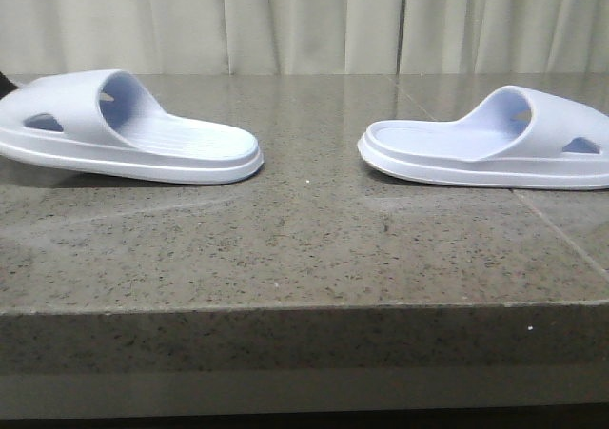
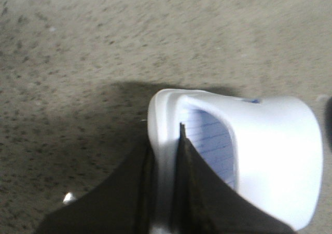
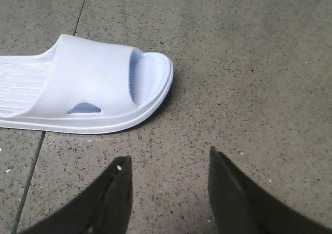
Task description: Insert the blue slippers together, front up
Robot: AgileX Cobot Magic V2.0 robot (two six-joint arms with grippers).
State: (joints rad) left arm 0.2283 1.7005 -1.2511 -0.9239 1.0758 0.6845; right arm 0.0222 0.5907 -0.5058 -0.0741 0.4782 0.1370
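On the left of the speckled stone table (image 1: 304,229), the left slipper (image 1: 124,129) is tilted with its front end raised, heel end pointing inward toward the table's middle and its strap with the oval vent out toward the left edge. The left gripper (image 2: 166,192) is pinching this slipper: in the left wrist view its dark fingers (image 2: 199,192) sit either side of the pale rim at the slipper's front end, one outside the wall and one inside the opening under the strap, over the ribbed footbed. Well apart on the right, the right slipper (image 1: 495,144) lies flat, its heel end facing the middle. The right gripper (image 3: 168,192) hangs above bare table just beside that slipper's toe, its two fingers spread and holding nothing. Pale curtains (image 1: 314,20) hang behind.
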